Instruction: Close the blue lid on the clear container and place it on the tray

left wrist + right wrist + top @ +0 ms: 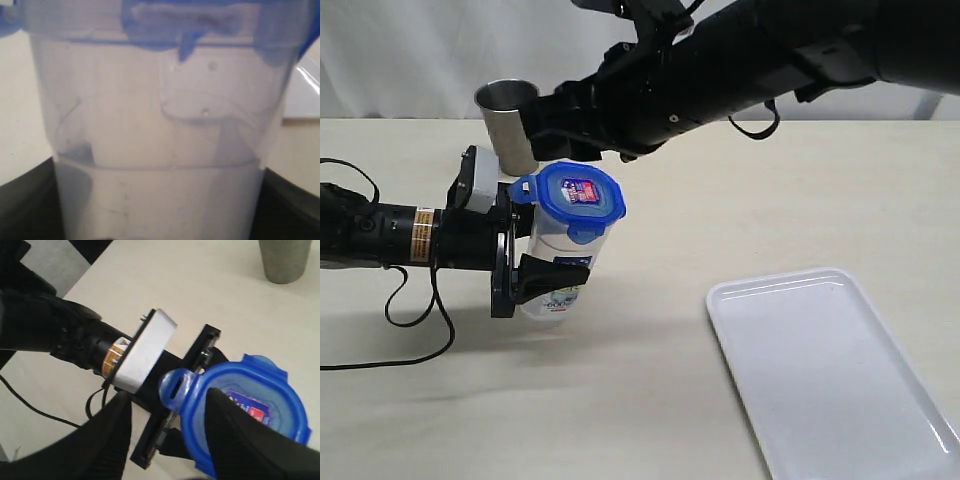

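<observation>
So the left pincer is clamped on the clear container, which stands upright between its fingers. The blue lid sits on top, just above them. The right pincer hangs over the lid with its fingers apart, and one flipped-out tab pokes up between them, not gripped. The tray lies well apart from both pincers, and a steel cup stands near the right one.

Pale table bears a tray (white) and a steel cup — well apart
</observation>
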Available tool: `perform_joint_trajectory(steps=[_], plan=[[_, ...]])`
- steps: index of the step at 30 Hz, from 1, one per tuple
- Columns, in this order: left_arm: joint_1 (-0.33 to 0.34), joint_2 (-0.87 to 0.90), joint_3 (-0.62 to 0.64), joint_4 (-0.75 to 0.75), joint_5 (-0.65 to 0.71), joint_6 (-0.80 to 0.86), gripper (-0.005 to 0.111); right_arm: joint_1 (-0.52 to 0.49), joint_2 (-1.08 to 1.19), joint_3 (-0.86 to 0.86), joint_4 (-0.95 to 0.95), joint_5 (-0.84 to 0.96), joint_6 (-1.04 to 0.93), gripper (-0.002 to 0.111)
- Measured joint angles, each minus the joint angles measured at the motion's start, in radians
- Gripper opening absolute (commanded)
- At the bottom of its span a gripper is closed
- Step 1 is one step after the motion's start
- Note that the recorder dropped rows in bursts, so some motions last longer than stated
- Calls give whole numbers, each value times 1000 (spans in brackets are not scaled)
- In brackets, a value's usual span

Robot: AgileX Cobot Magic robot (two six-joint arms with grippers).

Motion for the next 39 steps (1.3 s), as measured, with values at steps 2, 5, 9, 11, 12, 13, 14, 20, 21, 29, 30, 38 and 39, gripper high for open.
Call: perform_joint_trajectory(steps=[2, 5, 9, 11, 12, 13, 14, 20, 21, 29, 30, 38, 39], plan=[[0, 0, 0, 0, 0, 0, 0, 5, 18, -31, 15, 40, -2, 41], [0, 0, 0, 2, 0, 0, 0, 10, 70, -79, 24, 127, -4, 29], [0, 0, 0, 2, 0, 0, 0, 2, 143, -94, 22, 179, -6, 8], [0, 0, 0, 2, 12, 0, 0, -13, 162, -94, 15, 183, -6, 5], [0, 0, 0, 2, 21, 0, 0, -21, 167, -99, 10, 185, -6, 5], [0, 0, 0, 2, 26, 0, 0, -30, 172, -101, 1, 184, -2, 5], [0, 0, 0, 2, 32, -2, 0, -38, 172, -101, -6, 184, 5, 5], [0, 2, 0, 2, 31, -2, 0, -92, 187, -103, -59, 181, 20, 5], [0, 2, 0, 5, 27, 0, 0, -96, 189, -103, -66, 181, 22, 5], [0, 2, 0, 6, 18, 0, 0, -94, 191, -116, -71, 181, 33, 18], [0, 2, 0, 6, 18, 0, 0, -94, 191, -123, -72, 181, 35, 22], [0, 2, 0, 6, 20, -9, 0, -94, 177, -206, -29, 204, 38, 30], [0, 2, 0, 6, 20, -11, 0, -94, 177, -208, -12, 210, 38, 30]])
